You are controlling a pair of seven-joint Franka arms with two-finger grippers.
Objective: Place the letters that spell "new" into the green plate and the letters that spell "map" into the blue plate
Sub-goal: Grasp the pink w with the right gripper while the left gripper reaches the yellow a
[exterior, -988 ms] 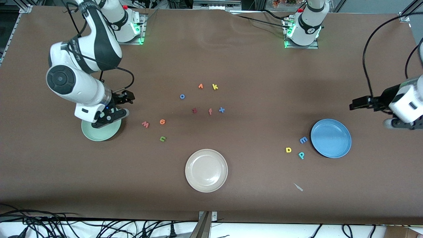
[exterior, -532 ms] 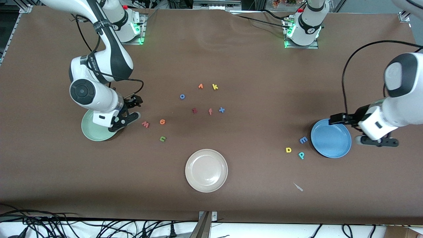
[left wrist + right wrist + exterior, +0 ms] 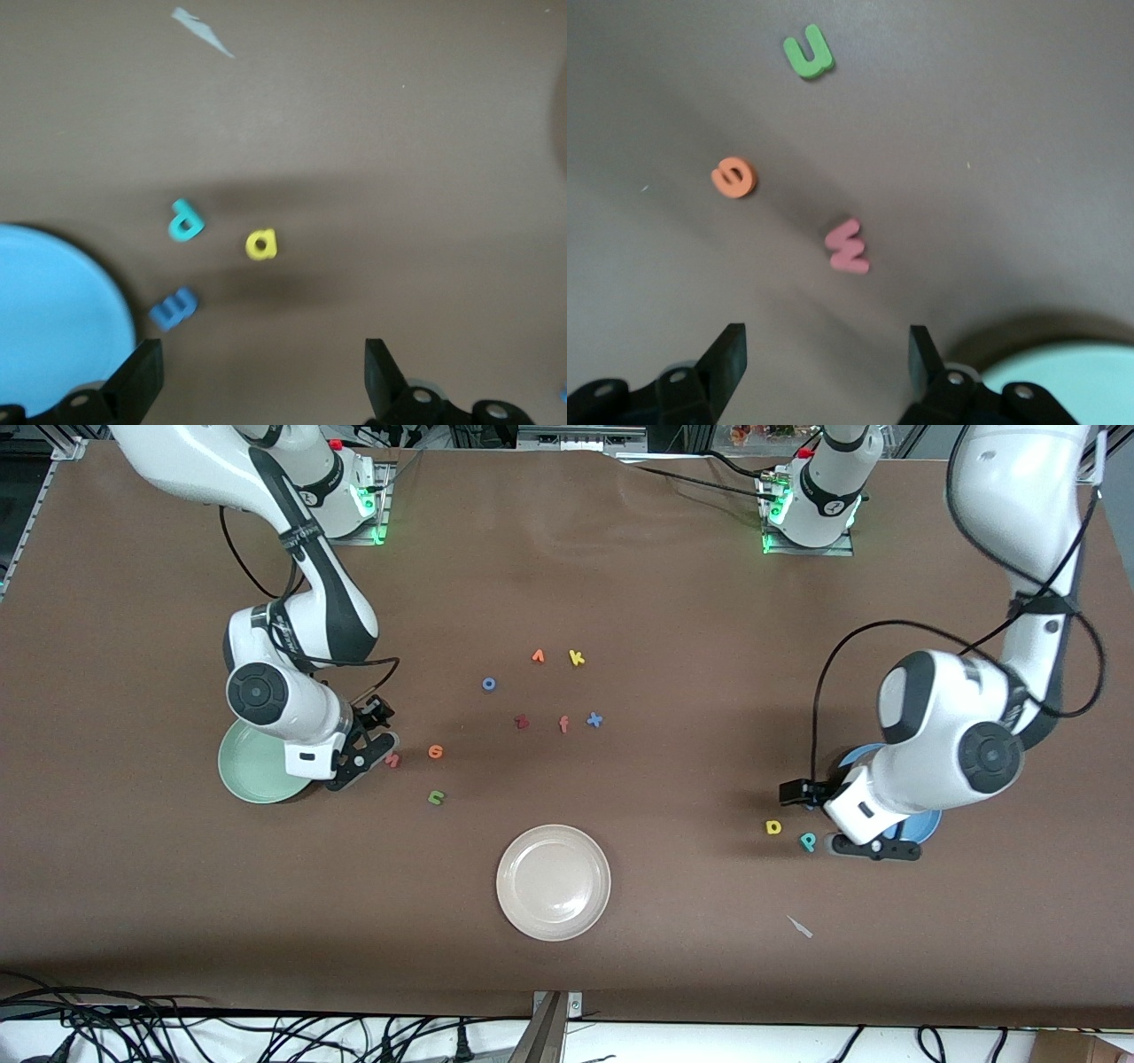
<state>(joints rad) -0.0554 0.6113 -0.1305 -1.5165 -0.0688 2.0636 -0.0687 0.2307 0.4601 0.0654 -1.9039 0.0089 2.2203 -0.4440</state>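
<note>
The right gripper [image 3: 370, 755] hangs low with jaws apart and empty, just short of the w [image 3: 849, 247], which lies on the table at three o'clock from the green plate [image 3: 244, 775]; e [image 3: 435, 752] and n [image 3: 436, 797] lie farther out at three and four o'clock. The left gripper [image 3: 261, 372], jaws wide and empty, is over the blue plate [image 3: 53, 319] rim, with m [image 3: 174, 307], p [image 3: 808, 841] and a [image 3: 773, 827] at its nine o'clock. These thin letters could skid away if a finger lands on one, and m lies so near the rim that a wide approach might strike the plate.
</note>
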